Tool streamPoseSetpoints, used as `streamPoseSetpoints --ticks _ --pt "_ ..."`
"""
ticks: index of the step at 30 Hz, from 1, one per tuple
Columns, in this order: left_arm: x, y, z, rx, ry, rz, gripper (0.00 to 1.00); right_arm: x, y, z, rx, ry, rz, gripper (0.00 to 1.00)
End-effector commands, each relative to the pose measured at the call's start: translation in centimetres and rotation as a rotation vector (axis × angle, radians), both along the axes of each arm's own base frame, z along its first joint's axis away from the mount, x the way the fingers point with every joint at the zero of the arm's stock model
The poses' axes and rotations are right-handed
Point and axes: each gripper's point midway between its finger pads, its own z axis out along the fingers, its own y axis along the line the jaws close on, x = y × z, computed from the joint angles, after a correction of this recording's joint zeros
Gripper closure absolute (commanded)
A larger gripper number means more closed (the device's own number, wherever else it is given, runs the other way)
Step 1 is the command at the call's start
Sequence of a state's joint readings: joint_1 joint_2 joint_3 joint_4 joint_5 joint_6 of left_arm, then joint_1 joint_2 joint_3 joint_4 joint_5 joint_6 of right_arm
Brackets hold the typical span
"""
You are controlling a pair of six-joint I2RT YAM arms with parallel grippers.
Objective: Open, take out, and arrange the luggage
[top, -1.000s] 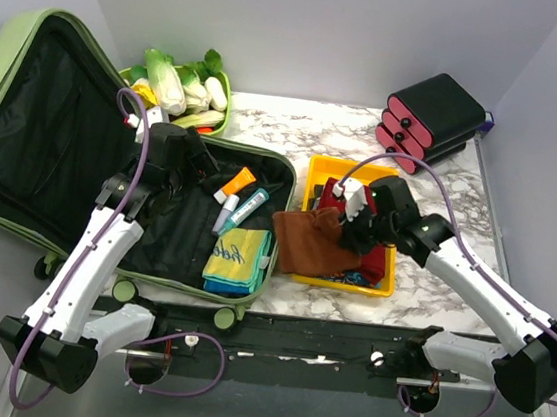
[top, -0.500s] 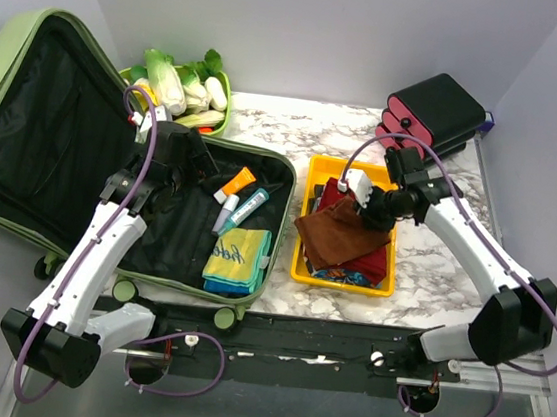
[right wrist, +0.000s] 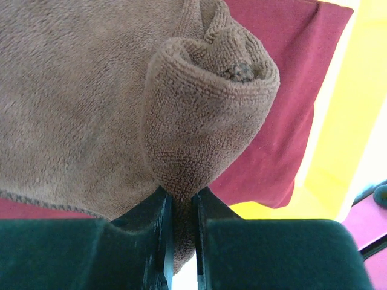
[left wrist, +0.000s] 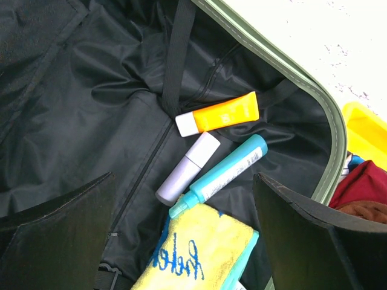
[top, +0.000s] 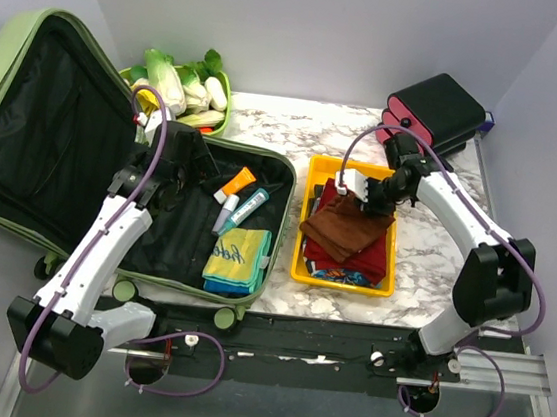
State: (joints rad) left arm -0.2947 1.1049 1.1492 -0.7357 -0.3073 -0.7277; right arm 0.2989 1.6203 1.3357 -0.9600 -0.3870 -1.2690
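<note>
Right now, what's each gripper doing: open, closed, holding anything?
Left gripper: open, empty, over the open luggage.
Right gripper: closed on a fold of the brown towel, above the yellow tray.

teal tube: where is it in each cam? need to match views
Top external: teal tube lies in the open luggage, just below the orange tube.
Left wrist: centre of frame, lying diagonally under the orange tube.
Right wrist: not in it; brown cloth fills the view.
Shared landmark: yellow tray, at the right edge in left wrist and on the right side in right wrist.
</note>
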Motion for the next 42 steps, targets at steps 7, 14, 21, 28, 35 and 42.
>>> streamPoseSetpoints --ticks 7,14,21,28,35,42 --pt "0.5 1.0 -0.9 0.053 0.021 0.03 0.01 6.8 1.0 2.0 0.003 -0.238 0.08 0.7" --pt "0.7 1.0 -1.4 0.064 0.046 0.032 0.01 7.1 1.5 1.2 0.025 -0.206 0.07 0.3" --pt "0.8 1.0 -0.9 0.064 0.039 0.031 0.01 8.3 2.9 8.4 0.171 -0.417 0.013 0.0" --pt "0.0 0.7 -0.3 0.018 0.002 0.025 0.01 7.4 1.9 20.8 0.739 -0.605 -0.58 0.0" --pt "-1.0 0.2 -1.2 -0.015 0.018 0.004 0.01 -2.1 7.9 18.2 1.08 0.104 -0.603 0.0" --pt "-2.9 -1.8 -4.7 -0.096 0.092 -0.093 0.01 -5.5 9.9 10.2 1.055 0.464 -0.7 0.0"
